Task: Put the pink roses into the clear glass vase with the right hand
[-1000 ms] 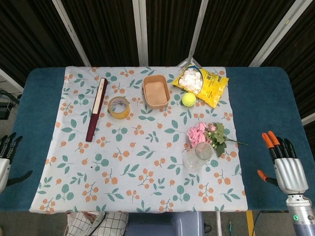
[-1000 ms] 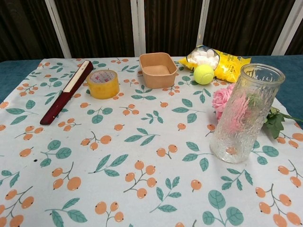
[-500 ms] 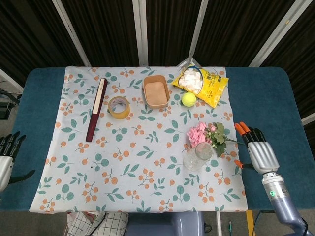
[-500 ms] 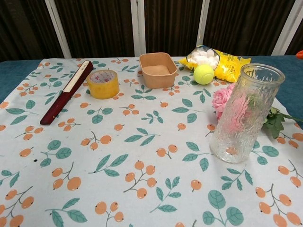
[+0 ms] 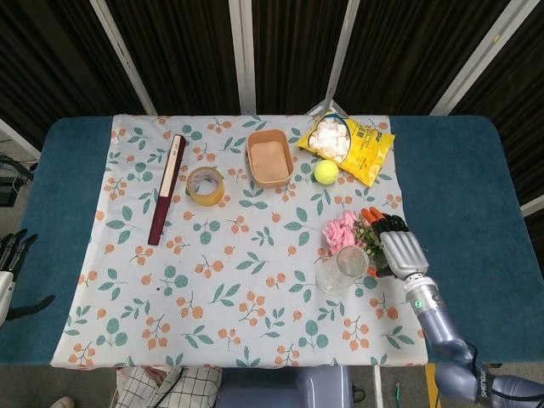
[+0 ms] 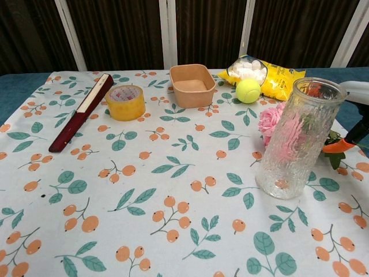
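right robot hand (image 5: 398, 248), silver with orange fingertips, sits just right of the clear ribbed glass vase (image 5: 342, 270), its fingers spread and reaching over the green leaves of the pink roses (image 5: 342, 230); whether it touches them i cannot tell (the chest view catches only a sliver of it at the frame edge). one bunch of roses lies flat on the cloth, just behind the vase and touching it or nearly so. one vase, upright, holding nothing. left robot hand (image 5: 10, 259) rests far left of the vase off the cloth edge, fingers apart, holding nothing.

behind the vase: one yellow tennis ball (image 5: 325, 172), one yellow bag of white marshmallows (image 5: 348, 147), one tan rounded plastic tub (image 5: 269, 158). further left of the vase: one roll of yellowish packing tape (image 5: 206, 185) and one dark red closed folding fan (image 5: 167, 189).

everything stands on a white cloth printed with orange berries and green leaves (image 5: 238, 280), spread over a teal table (image 5: 459, 170). behind the table hang dark panels with pale slanted bars (image 5: 242, 51).
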Available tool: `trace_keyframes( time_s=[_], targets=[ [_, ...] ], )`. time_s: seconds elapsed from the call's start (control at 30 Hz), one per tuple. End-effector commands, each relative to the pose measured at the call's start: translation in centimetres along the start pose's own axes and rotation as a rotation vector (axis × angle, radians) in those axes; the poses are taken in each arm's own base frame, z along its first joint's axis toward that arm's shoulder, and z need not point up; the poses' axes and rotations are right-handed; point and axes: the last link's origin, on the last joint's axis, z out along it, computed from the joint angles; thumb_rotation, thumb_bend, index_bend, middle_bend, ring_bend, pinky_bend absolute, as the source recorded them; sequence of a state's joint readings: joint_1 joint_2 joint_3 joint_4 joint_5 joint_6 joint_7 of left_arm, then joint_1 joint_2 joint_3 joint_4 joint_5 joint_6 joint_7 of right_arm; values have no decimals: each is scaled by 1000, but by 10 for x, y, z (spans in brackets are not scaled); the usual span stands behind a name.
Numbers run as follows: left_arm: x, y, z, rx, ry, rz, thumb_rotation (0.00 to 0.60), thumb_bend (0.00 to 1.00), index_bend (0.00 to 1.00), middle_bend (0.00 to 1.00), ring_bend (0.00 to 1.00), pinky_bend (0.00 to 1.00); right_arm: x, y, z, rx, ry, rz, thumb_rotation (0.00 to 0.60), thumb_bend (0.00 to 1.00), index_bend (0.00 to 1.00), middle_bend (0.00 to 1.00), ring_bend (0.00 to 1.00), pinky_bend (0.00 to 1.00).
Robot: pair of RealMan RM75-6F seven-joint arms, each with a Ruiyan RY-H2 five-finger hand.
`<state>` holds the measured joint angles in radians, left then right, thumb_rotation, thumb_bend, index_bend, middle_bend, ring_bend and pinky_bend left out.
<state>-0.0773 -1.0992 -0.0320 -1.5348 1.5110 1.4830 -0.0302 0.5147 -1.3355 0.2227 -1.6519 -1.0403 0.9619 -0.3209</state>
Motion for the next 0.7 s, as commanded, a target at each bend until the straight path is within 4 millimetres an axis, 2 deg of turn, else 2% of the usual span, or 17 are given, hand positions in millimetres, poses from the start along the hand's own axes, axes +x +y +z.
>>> trace_keyframes(
  time_s=[0.03, 0.33, 0.47, 0.57, 0.7],
  targets=[
    [0, 0, 0, 0, -4, -3, 600, 0, 0, 0, 0, 0, -7, -6, 12, -5, -9, -1, 600, 216, 0, 1, 0, 0],
    [0, 0, 1, 1, -16, -10, 600, 0, 0, 0, 0, 0, -24, -2, 25, -55, -55, 21, 600, 217, 0, 55, 40, 0],
    [-1, 1, 2, -1, -18, -8, 600, 0, 0, 0, 0, 0, -28, 0, 30, -69, -66, 29, 600, 217, 18, 105, 96, 0],
    [-1, 1, 2, -1, -18, -8, 600, 0, 0, 0, 0, 0, -31, 0, 33, -76, -69, 37, 600, 217, 115, 212, 203, 11],
    [-1, 2, 2, -1, -20, -10, 600, 0, 0, 0, 0, 0, -36, 1, 36, -78, -69, 30, 600, 218, 292, 387, 376, 112]
  ],
)
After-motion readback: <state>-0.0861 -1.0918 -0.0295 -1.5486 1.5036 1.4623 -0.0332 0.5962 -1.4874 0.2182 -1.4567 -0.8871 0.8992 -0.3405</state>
